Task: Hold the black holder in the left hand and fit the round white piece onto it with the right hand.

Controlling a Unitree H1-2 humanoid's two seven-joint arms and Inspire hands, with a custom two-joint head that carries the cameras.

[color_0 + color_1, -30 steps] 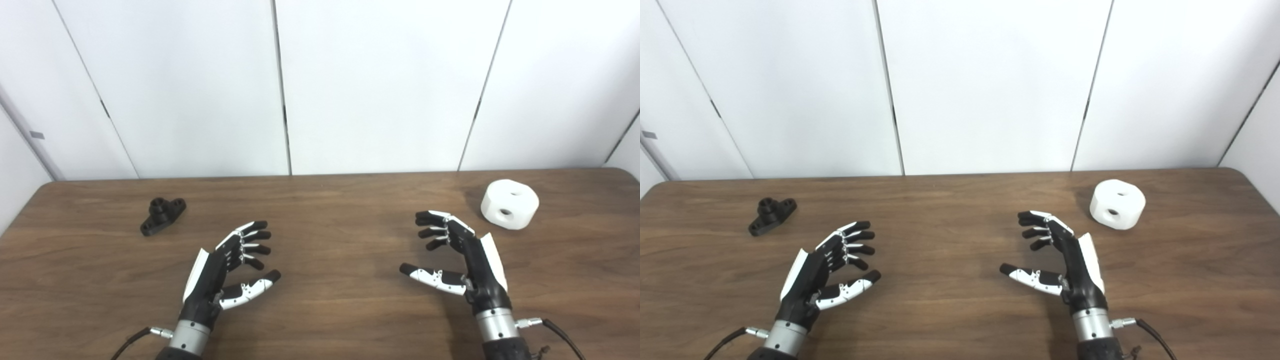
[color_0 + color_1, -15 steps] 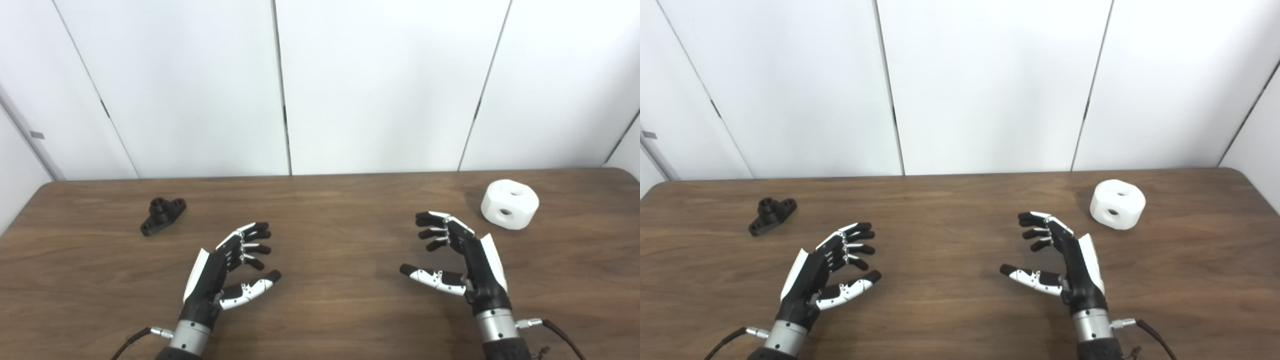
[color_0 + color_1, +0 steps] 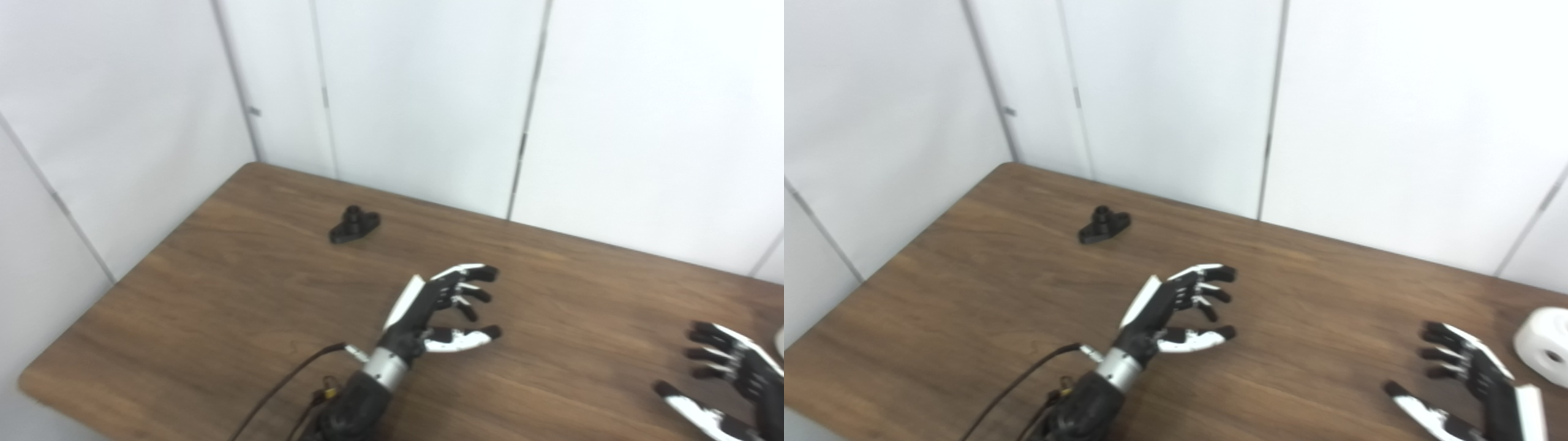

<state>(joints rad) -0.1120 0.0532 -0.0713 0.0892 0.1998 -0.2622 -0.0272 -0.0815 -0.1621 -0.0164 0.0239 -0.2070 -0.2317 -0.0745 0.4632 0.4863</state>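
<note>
A long brown wooden table (image 3: 968, 263) stands by plain white wall panels (image 3: 1164, 92). The left hand (image 3: 1176, 306) hangs over the middle of the table, fingers (image 3: 1206, 285) loosely curled and holding nothing. The right hand (image 3: 1470, 380) at the right edge is the same. The round white piece (image 3: 1543, 352) with holes sits just beside the right hand. The small black holder (image 3: 1104, 225) lies far from both hands. No writing shows.

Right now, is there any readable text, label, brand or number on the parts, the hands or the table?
None can be read.
black holder: no markings visible.
round white piece: plain, only holes.
left hand and right hand: no lettering visible.
table: bare wood grain.
</note>
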